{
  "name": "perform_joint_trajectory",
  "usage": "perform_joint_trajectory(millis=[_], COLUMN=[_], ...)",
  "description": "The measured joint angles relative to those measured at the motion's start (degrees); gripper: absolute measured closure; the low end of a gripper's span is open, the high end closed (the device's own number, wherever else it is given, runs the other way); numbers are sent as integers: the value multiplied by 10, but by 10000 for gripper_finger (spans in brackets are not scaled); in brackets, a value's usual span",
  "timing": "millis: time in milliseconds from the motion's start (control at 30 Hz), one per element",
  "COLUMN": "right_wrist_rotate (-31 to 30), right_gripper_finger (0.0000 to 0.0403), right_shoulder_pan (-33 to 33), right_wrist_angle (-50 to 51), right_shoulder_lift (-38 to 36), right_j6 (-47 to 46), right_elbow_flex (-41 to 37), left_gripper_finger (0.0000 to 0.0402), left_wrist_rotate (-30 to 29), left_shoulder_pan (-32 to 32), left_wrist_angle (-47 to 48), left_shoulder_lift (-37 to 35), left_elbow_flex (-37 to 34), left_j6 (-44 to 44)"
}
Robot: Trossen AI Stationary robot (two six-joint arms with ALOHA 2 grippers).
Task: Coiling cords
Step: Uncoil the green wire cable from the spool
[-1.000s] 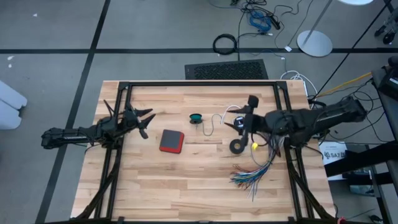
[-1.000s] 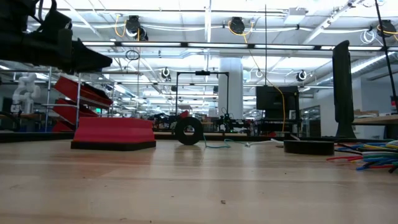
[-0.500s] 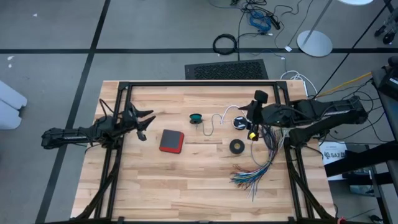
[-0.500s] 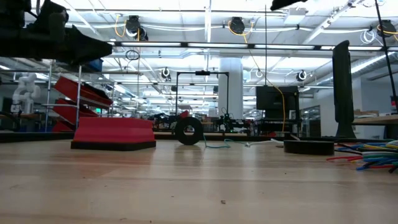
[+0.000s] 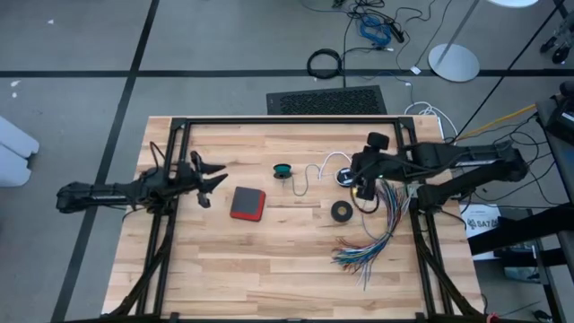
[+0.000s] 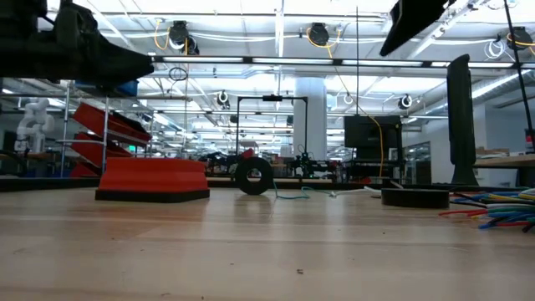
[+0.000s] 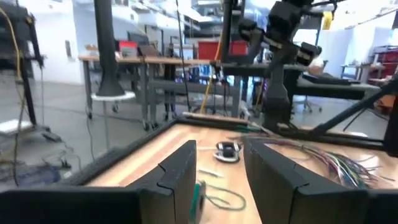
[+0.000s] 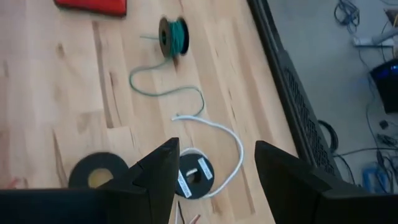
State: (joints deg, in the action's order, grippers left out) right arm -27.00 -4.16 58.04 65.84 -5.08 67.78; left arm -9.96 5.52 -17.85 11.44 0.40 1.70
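We see the teal-green cord (image 8: 166, 68) partly wound on a small spool (image 8: 171, 36) standing on the table (image 5: 269, 260), its loose tail curling toward the white cord (image 8: 225, 152). The white cord loops to a round black-and-white reel (image 8: 193, 180) lying flat, just beside a black tape ring (image 8: 96, 170). Our right end effector (image 5: 360, 179) hangs above the reel with fingers partly open, holding nothing. Our left end effector (image 5: 208, 178) hovers over the table's left side, near a red box (image 5: 247, 204), fingers parted and empty. A multicoloured wire bundle (image 5: 372, 244) fans out nearby.
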Motion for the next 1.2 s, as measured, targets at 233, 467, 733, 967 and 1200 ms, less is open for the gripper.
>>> perform_joint_trajectory(millis=[233, 467, 733, 967, 1200], right_wrist_rotate=[-1, 59, 75, 109, 174], right_gripper_finger=[206, 206, 206, 206, 206], right_shoulder_pan=[19, 34, 80, 123, 143], right_wrist_angle=[-41, -326, -489, -573, -643], right_shoulder_lift=[57, 111, 210, 285, 318], right_j6=[31, 109, 135, 149, 148], right_elbow_flex=[-60, -127, -133, -133, -133], left_gripper_finger=[259, 259, 259, 259, 259], left_wrist_rotate=[45, 41, -61, 32, 214], left_shoulder_pan=[0, -1, 12, 136, 233], left_wrist_angle=[-134, -182, -218, -252, -342], left_shoulder_lift=[121, 281, 489, 683, 800], left_elbow_flex=[0, 45, 137, 178, 225], left_j6=[26, 23, -75, -33, 10])
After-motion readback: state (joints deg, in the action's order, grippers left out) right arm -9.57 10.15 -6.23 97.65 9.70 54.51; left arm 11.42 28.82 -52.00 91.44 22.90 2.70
